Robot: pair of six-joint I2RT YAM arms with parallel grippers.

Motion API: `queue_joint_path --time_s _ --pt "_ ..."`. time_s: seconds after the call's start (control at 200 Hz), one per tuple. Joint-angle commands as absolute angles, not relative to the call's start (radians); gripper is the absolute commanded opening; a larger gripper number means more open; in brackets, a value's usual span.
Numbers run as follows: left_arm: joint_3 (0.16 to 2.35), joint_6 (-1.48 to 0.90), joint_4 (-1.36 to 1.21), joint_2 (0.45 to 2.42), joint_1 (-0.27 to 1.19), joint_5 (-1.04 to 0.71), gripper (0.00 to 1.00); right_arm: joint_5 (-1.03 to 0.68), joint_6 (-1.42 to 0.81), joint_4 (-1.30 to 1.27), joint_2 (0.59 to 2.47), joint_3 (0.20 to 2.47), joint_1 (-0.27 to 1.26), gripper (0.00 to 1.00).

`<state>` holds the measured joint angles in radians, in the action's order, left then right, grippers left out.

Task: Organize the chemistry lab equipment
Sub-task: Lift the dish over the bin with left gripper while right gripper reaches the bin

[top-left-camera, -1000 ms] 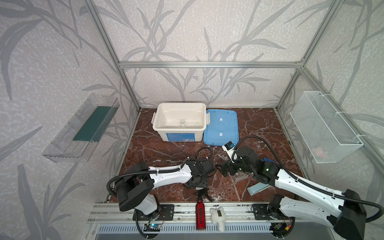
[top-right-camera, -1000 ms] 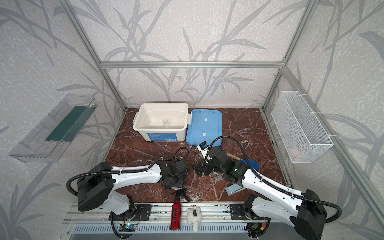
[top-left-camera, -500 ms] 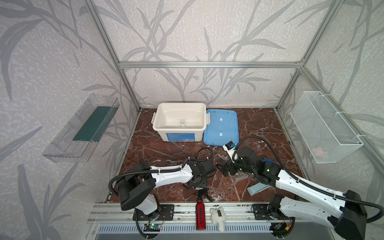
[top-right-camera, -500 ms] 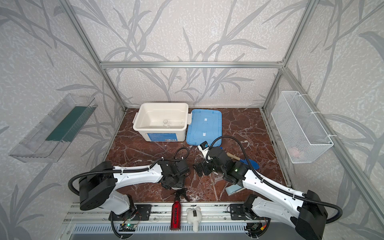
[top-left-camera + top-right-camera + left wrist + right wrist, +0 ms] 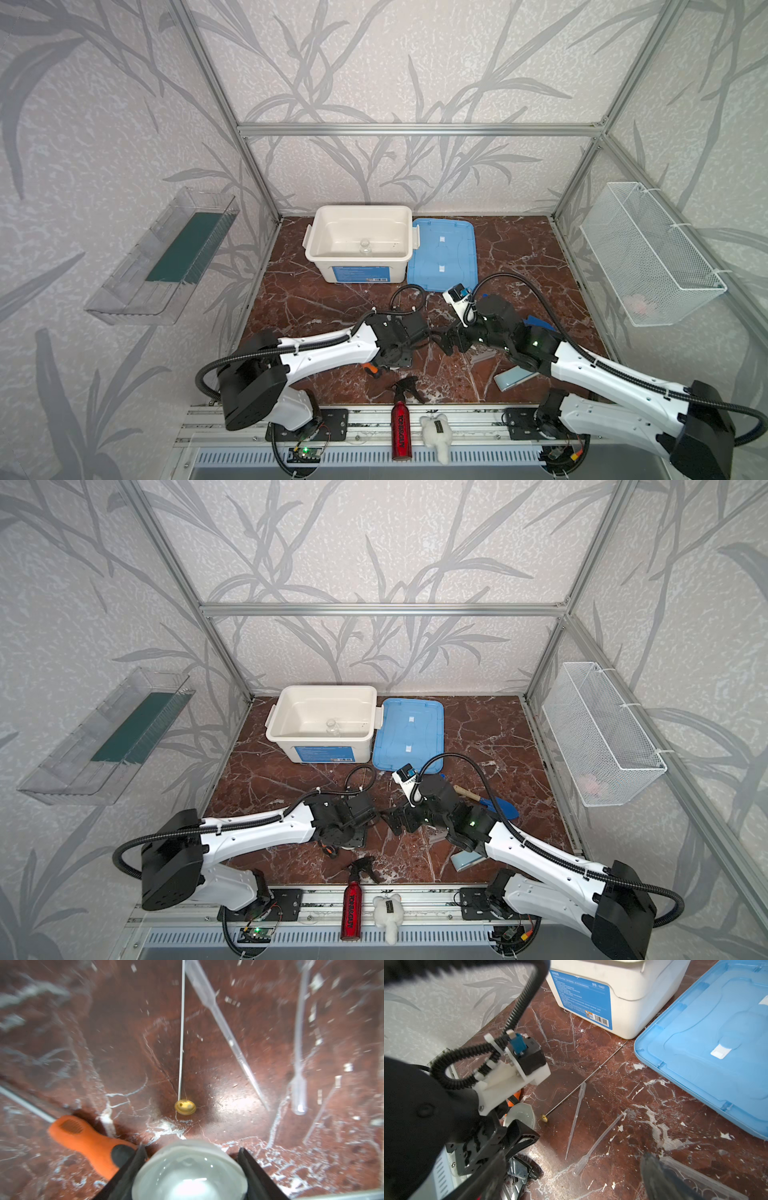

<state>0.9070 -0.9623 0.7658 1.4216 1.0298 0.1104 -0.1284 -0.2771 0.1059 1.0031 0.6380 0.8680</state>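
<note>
The small white round dish [image 5: 190, 1169] is held just off the marble between the fingers of my left gripper [image 5: 190, 1148], which is shut on it from both sides. The same dish [image 5: 520, 1115] shows in the right wrist view. Past it lie a thin metal rod with a gold spoon tip [image 5: 181, 1032] and two clear droppers [image 5: 224, 1028] [image 5: 299, 1043]. My right gripper [image 5: 571, 1184] hangs open well above the table, with nothing between its fingers. A clear tube rack [image 5: 695, 1180] lies beside it. A small clear cup [image 5: 365, 246] stands in the white bin [image 5: 359, 216].
An orange-handled screwdriver [image 5: 83, 1138] lies right beside the dish. A red spray bottle [image 5: 401, 428] and a white plush toy [image 5: 434, 432] sit at the front edge. The blue lid [image 5: 442, 253], a blue scoop [image 5: 498, 806] and a wire basket [image 5: 648, 253] are further off.
My left gripper's jaws have narrowed onto the dish. My left arm has risen a little; the right has hardly moved, and its gripper stays wide open.
</note>
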Motion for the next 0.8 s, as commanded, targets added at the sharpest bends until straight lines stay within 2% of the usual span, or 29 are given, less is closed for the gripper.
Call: queue_joint_path --time_s 0.0,0.165,0.365,0.56,0.795 --pt "0.940 -0.939 0.862 1.342 1.003 0.176 0.55 -0.123 -0.275 0.040 0.954 0.638 0.874 0.99" --pt "1.003 -0.864 0.913 1.240 0.937 0.225 0.55 -0.097 -0.227 0.060 0.943 0.676 0.874 0.99" --pt "1.220 -0.658 0.987 1.218 0.773 0.215 0.53 -0.125 -0.173 0.068 1.004 0.805 0.874 0.99" --pt "1.449 -0.503 0.994 1.304 0.654 0.173 0.53 -0.115 -0.149 0.042 1.118 0.958 0.874 0.99" --pt "1.654 -0.383 0.939 1.495 0.439 0.091 0.53 -0.127 -0.142 0.119 1.380 1.260 0.866 0.99"
